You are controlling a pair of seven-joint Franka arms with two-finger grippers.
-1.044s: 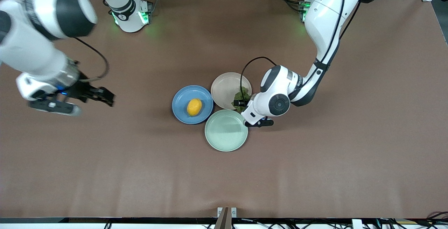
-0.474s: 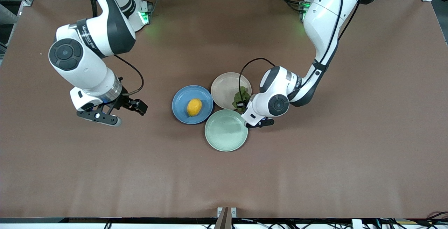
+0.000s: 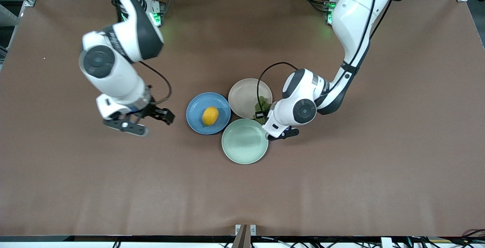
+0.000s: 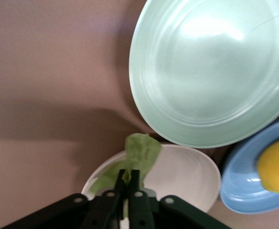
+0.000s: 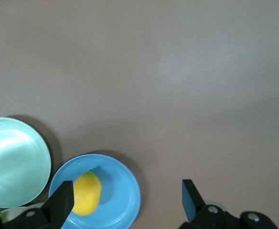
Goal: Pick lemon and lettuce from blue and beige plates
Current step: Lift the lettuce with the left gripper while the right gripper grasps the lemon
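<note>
The lemon point(image 3: 210, 116) lies on the blue plate point(image 3: 195, 104). My right gripper point(image 3: 161, 113) is open and empty, over the table beside the blue plate, toward the right arm's end. The right wrist view shows the lemon point(image 5: 87, 193) on the blue plate point(image 5: 123, 191) between my open right gripper point(image 5: 127, 193) fingers. My left gripper point(image 3: 261, 114) is shut on the lettuce point(image 3: 261, 106) over the beige plate point(image 3: 242, 91), at its edge nearest the mint plate. In the left wrist view my left gripper point(image 4: 129, 174) pinches the lettuce point(image 4: 142, 151), which hangs over the beige plate's point(image 4: 192, 176) rim.
A pale mint-green plate point(image 3: 245, 141) holding nothing touches both other plates, nearer the front camera. It also shows in the left wrist view point(image 4: 211, 71) and the right wrist view point(image 5: 15, 162). Bare brown table lies all around the three plates.
My right arm has swung in from the right arm's end of the table to just beside the blue plate. My left gripper has closed on the lettuce and has shifted slightly toward the mint plate.
</note>
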